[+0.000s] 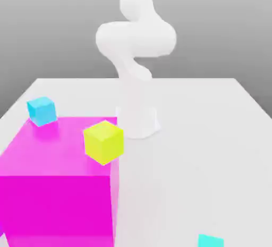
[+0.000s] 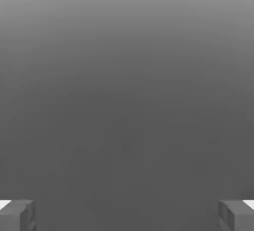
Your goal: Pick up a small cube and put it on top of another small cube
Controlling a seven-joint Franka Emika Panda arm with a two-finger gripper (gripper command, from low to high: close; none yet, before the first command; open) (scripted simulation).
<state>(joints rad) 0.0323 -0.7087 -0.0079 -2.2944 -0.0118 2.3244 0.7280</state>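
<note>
Gripper (image 2: 127, 216): wide open, empty. Magenta block (image 1: 58, 187), left; blue cube (image 1: 42, 111), yellow cube (image 1: 104, 142) atop. Turquoise cube (image 1: 211, 240): near, right.

Grey gradient backdrop, perhaps wall; pale surface (image 1: 196, 161).

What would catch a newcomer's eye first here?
The big magenta block at the exterior view's lower left, with a yellow cube and a smaller-looking sky-blue cube showing at its top. Next, the white arm rising behind, and a turquoise piece cut off by the bottom edge, toward the right.
</note>
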